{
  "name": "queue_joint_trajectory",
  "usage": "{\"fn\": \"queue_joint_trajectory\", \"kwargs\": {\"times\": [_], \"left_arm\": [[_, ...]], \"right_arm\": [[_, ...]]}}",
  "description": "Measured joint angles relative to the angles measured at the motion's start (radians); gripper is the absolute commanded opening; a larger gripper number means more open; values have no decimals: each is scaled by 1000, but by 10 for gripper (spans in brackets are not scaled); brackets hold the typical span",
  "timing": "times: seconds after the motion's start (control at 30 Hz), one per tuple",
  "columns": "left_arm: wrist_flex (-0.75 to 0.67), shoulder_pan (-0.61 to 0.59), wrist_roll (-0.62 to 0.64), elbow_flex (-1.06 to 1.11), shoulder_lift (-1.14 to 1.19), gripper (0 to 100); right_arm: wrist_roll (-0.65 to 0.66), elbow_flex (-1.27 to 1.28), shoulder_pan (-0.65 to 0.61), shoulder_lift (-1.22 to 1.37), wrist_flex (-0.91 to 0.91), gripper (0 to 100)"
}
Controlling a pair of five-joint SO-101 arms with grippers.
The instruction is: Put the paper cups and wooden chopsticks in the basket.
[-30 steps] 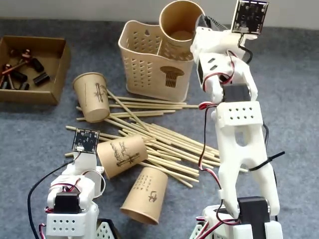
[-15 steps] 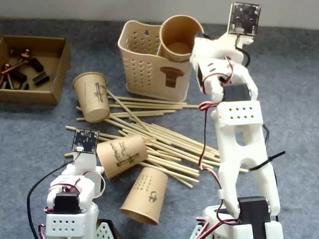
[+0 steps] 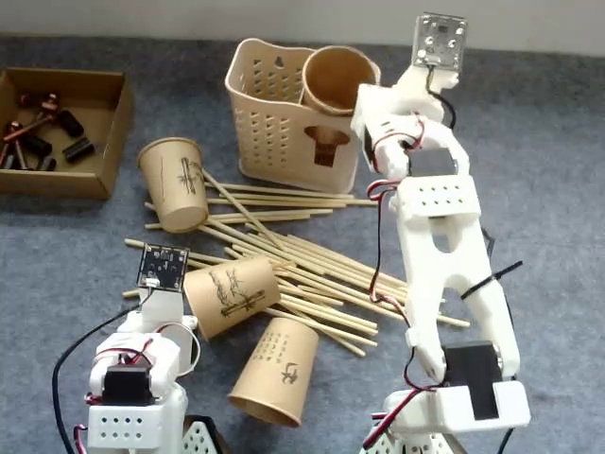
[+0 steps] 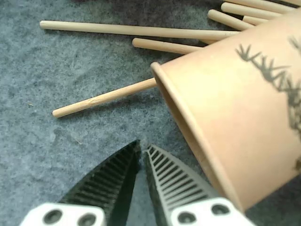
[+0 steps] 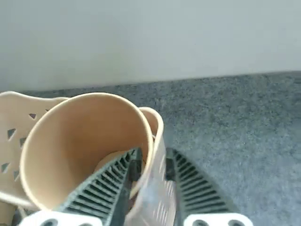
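Grey felt tabletop [image 3: 66, 255]; right gripper [image 5: 154, 155] opening around paper cup [image 3: 333, 80] wall, cup tilted in basket [image 3: 274, 132] corner; basket rim maybe straddled too: retreat could drag basket, tip cup out; left gripper [image 4: 143, 147] closed, empty, beside lying cup [image 4: 235, 103]; chopsticks [image 3: 312, 270] loose on felt.

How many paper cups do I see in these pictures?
4. One paper cup at the basket, its rim being released by the right pincer; one lying beside the cardboard box; two lying near the left pincer. More may hide inside the basket.
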Motion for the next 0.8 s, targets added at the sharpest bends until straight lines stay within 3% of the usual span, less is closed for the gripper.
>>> {"fn": "queue_joint_trajectory", "kwargs": {"times": [0.13, 0.43, 0.63, 0.8], "left_arm": [[0, 0, 0, 0, 0, 7], [0, 0, 0, 0, 0, 7], [0, 0, 0, 0, 0, 7], [0, 0, 0, 0, 0, 7]], "right_arm": [[0, 3, -2, -40, 9, 238], [26, 58, -89, -265, 28, 8], [175, 187, -180, -445, 41, 5], [226, 348, -209, -618, 98, 5]]}}
